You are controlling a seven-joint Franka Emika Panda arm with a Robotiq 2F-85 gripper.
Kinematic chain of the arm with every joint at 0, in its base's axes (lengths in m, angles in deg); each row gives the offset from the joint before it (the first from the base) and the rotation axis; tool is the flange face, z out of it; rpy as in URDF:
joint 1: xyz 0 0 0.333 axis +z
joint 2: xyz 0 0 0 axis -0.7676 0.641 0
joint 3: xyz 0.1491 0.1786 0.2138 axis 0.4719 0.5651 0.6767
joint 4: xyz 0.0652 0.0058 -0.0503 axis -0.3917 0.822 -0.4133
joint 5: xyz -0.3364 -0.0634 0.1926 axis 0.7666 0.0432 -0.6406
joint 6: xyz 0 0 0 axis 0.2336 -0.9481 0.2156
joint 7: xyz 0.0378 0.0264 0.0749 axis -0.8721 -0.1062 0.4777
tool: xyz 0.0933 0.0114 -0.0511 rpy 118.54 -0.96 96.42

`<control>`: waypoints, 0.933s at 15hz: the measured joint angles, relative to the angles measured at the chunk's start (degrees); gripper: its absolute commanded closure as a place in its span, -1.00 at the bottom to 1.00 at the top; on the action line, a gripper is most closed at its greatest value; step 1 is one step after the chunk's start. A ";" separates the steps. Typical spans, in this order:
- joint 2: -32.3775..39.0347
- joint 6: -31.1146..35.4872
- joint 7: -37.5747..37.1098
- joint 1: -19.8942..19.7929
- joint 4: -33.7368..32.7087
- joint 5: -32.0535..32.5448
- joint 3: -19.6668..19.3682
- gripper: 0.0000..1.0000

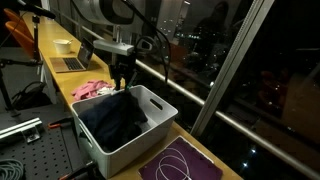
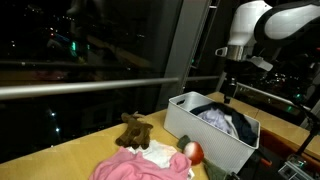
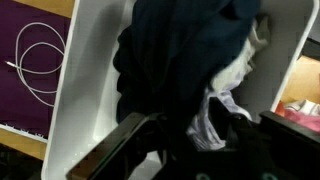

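A white plastic bin (image 1: 160, 106) (image 2: 205, 142) (image 3: 85, 70) stands on the wooden counter and holds a heap of dark clothes (image 1: 113, 118) (image 3: 185, 45). A pale lavender-white garment (image 3: 222, 100) (image 2: 215, 116) lies beside them. My gripper (image 1: 123, 80) (image 2: 228, 96) (image 3: 205, 125) hangs just above the far end of the bin, over the clothes. In the wrist view its two dark fingers (image 3: 125, 145) stand well apart, with the pale garment and dark cloth below and between them. I see no pad pressing on cloth.
A pink cloth (image 1: 92, 90) (image 2: 140, 167), a brown plush toy (image 2: 135, 130) and a red object (image 2: 195, 152) lie on the counter beside the bin. A purple mat (image 1: 185, 165) (image 3: 25, 100) with a white cable (image 3: 40, 60) lies on its other side. A laptop (image 1: 68, 63) sits further along, by the window.
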 measured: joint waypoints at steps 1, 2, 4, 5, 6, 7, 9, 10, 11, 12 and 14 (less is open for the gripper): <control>-0.19 0.00 0.00 0.03 0.00 0.00 0.04 -0.64; -0.46 0.00 0.00 0.13 0.00 0.00 0.12 -0.80; -1.25 0.00 -0.22 0.60 0.00 0.02 0.38 -0.99; -1.74 0.00 -0.42 1.00 -0.03 0.07 0.50 -1.00; -2.22 0.00 -0.63 1.39 -0.10 0.19 0.73 -1.00; -2.66 0.00 -0.94 1.82 -0.21 0.33 1.08 -1.00; -3.01 0.00 -1.72 3.00 -0.71 0.47 2.02 -1.00; -2.94 -0.01 -2.21 3.70 -1.09 0.48 2.65 -1.00; -2.72 0.00 -2.68 4.44 -1.53 0.48 3.33 -1.00; -2.34 0.00 -3.10 5.22 -2.04 0.48 4.08 -1.00; -0.91 0.14 -4.00 6.91 -3.55 0.47 5.63 -1.00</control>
